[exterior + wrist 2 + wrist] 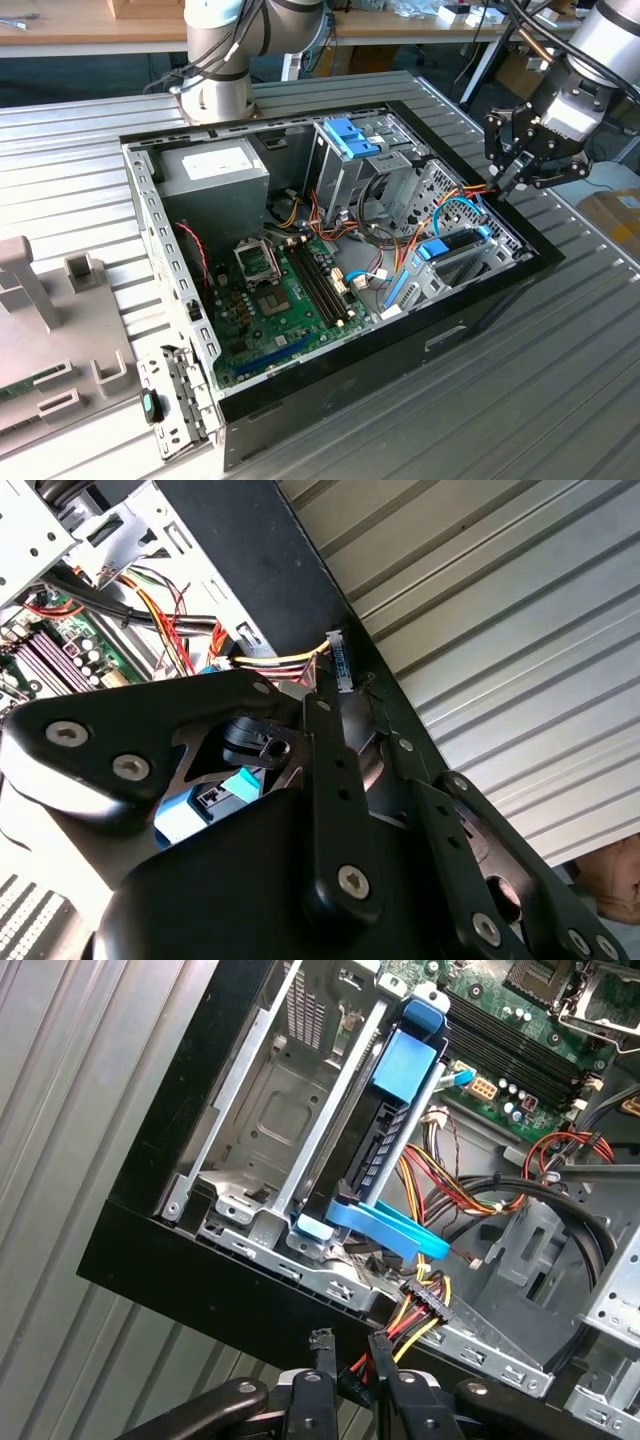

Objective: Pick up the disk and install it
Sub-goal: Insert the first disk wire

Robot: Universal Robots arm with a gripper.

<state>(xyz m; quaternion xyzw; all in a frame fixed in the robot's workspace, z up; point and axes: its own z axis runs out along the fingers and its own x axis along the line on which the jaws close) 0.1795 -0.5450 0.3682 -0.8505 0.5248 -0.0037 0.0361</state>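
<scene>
Tool [522, 170] fingers nearly together, empty | disk [392, 1130] lt-blue carrier, seated in bay

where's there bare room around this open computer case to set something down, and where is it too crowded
Free: the ribbed metal table along the computer case's near side and on the exterior view's right. Some room lies between the case and the grey fixtures on the left. Crowded: inside the case, cables around the disk, where the pincer hangs at the rim.

I see ribbed matt grey metal table [560, 330], glossy black plastic case rim [210, 1280], bare silver steel drive cage [260, 1130], light-blue plastic carrier rail [405, 1070], matt black metal gripper [350, 1360].
</scene>
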